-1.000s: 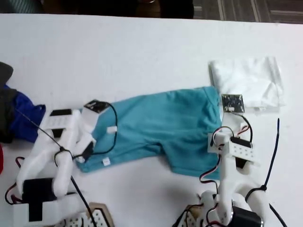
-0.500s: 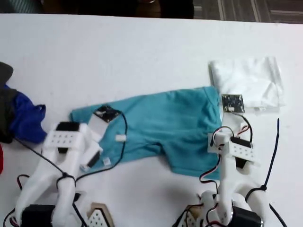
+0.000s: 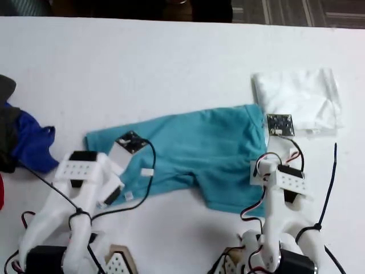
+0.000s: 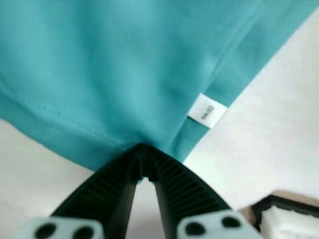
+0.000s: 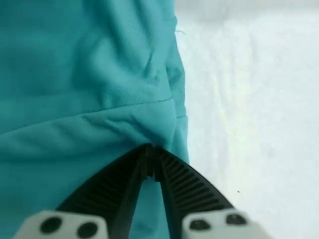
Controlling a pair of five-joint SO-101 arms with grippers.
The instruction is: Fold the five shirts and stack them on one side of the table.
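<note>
Teal shirt [image 3: 194,154]: lies spread out and rumpled across the middle of the white table [image 3: 142,63], stretching between the two arms.
Left gripper [image 4: 143,158]: clamped on the teal shirt's near left hem; the black ribbed fingers [image 4: 112,191] meet with a pinch of fabric between them.
Tag [image 4: 207,110]: small and white, sewn to the shirt's edge just beside the left gripper's hold.
Right gripper [image 5: 151,154]: clenched on a fold of the teal shirt near its right edge, with bare table just beside it.
White shirt [image 3: 299,100]: a flat, roughly square bundle at the far right of the table, touching the teal shirt's far right corner.
Blue cloth [image 3: 31,145]: bunched at the table's left edge beside a dark piece, apart from the teal shirt and near the left arm.
</note>
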